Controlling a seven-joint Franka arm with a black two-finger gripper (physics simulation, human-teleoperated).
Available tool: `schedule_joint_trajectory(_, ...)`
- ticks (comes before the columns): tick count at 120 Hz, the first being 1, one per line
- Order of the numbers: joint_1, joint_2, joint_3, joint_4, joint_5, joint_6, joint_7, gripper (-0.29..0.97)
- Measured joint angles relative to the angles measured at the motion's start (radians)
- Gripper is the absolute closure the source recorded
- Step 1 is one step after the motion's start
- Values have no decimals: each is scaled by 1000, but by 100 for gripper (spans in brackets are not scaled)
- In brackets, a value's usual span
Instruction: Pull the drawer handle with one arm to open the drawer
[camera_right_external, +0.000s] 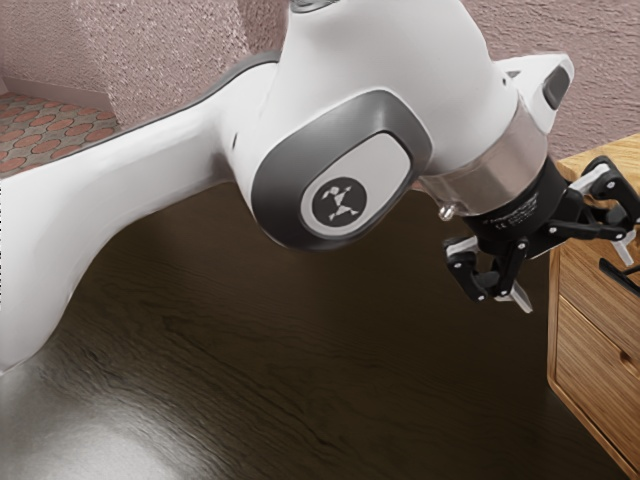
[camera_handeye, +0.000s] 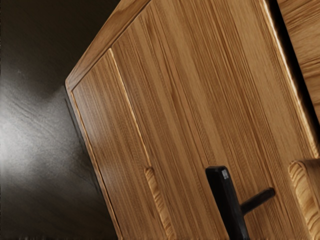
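Standing proud of the wooden drawer front (camera_right_external: 590, 292), the black handle (camera_right_external: 619, 276) is found at about three o'clock in the exterior view, hard against the frame's edge. In the wrist view it is seen as a slim dark bar carried off the panel on a short stem (camera_handeye: 257, 200). The drawer is judged to be shut, since its front lies flush with the cabinet (camera_right_external: 598, 400).

The bar is judged to be rigid and smooth (so rather slippery under hard pads), and thin enough to be spanned easily. The drawer itself is expected to run with modest, even resistance. Hold is best taken at the middle of the bar, one finger on each side, so that the pull is kept square and the drawer is not skewed on its runners.

The gripper (camera_right_external: 571, 270) is placed at about four o'clock from the arm's large grey joint (camera_right_external: 345, 185), near the handle. Its jaws are held wide apart with nothing clamped between them. Whether the upper fingertip touches the bar cannot be made out.

Further out, the cabinet is seen standing on a dark wood-grained table (camera_right_external: 300, 360). A pink textured wall (camera_right_external: 130, 50) is set at eleven o'clock.
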Motion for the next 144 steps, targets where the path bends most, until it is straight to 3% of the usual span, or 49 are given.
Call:
schedule_joint_trajectory(122,-18,-3,26,-132,0,192,-11,2)
schedule_joint_trajectory(144,-18,-51,36,-186,-1,209,-11,2)
